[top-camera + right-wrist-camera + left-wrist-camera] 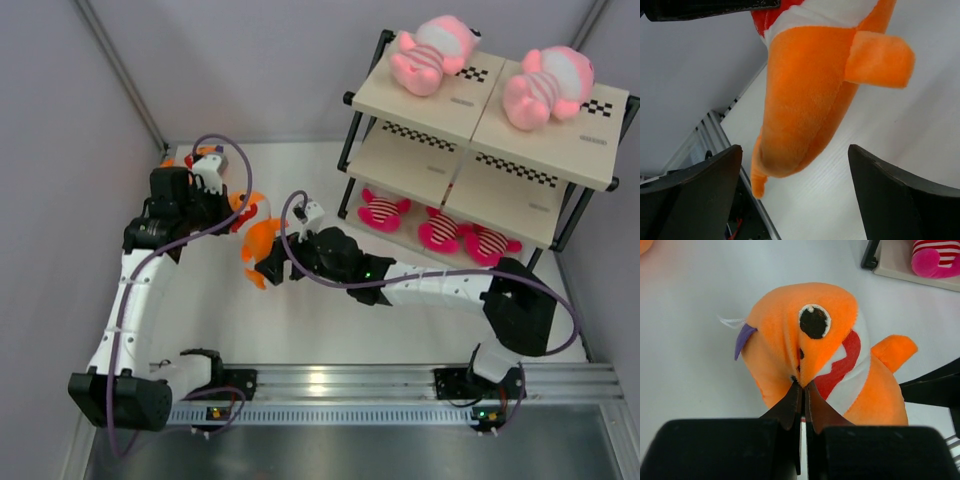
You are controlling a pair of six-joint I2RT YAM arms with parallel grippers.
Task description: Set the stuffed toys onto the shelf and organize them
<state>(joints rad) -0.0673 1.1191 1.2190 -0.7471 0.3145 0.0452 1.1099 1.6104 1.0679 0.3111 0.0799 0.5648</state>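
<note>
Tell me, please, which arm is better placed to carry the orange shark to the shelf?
Right, I think. The right gripper, open, straddles the orange shark, and the shelf stands on that side. The left gripper, shut on the shark's head, sits farther from the shelf.

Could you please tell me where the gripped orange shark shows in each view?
Top external: orange shark left of centre, well left of the shelf.
Left wrist: orange shark fills the centre, eye facing the camera.
Right wrist: orange shark at top centre, tail pointing down.
Shared landmark: the white table.
</note>
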